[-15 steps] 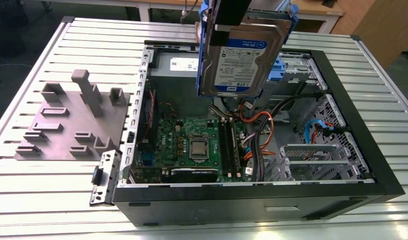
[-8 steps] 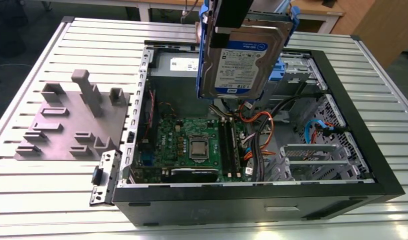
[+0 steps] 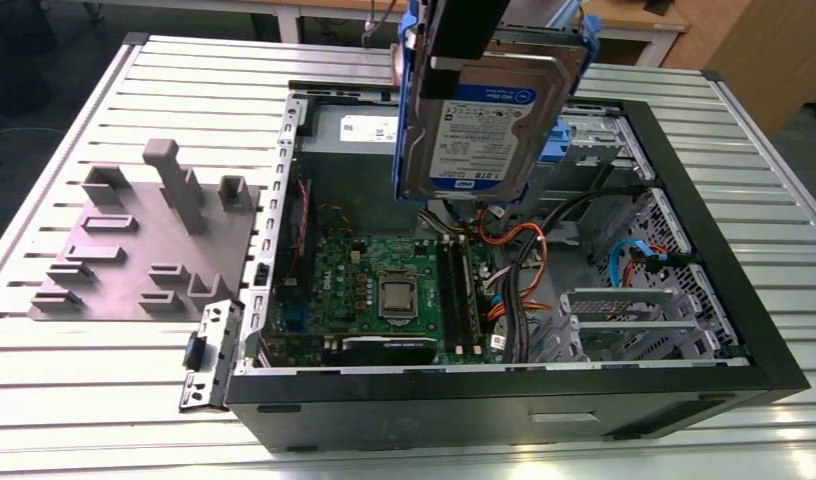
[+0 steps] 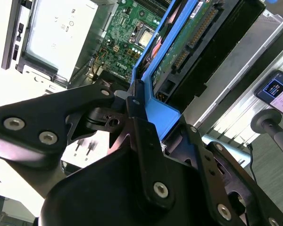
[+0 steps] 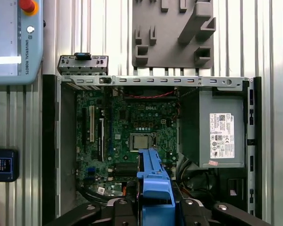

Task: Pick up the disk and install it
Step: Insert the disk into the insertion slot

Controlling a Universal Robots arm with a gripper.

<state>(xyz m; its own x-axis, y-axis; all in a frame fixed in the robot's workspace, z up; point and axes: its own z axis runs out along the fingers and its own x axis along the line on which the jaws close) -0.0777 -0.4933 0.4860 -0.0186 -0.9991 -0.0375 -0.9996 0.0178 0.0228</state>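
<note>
The gripper (image 4: 153, 110) is pressed together on the disk (image 3: 482, 130), pinching the top end of its blue plastic carrier frame (image 5: 153, 176). The disk hangs upright in the air above the open computer case (image 3: 762, 340), over the green motherboard (image 3: 381, 290), and touches nothing below.

I judge the disk to be stiff, rather heavy for its size and sensitive to knocks. Its smooth silver metal body could slip, and its bare circuit side (image 4: 188, 42) should not be pressed. The plastic frame seems the better place to hold, although it probably bends a little.

The case is black sheet metal with perforated grey parts inside. Orange cables (image 3: 515, 245) lie loose near a grey metal box (image 5: 217, 136). Beside the case, a matte grey fixture plate (image 3: 141, 250) with blocky pegs rests on the ribbed aluminium table (image 3: 88, 400).
</note>
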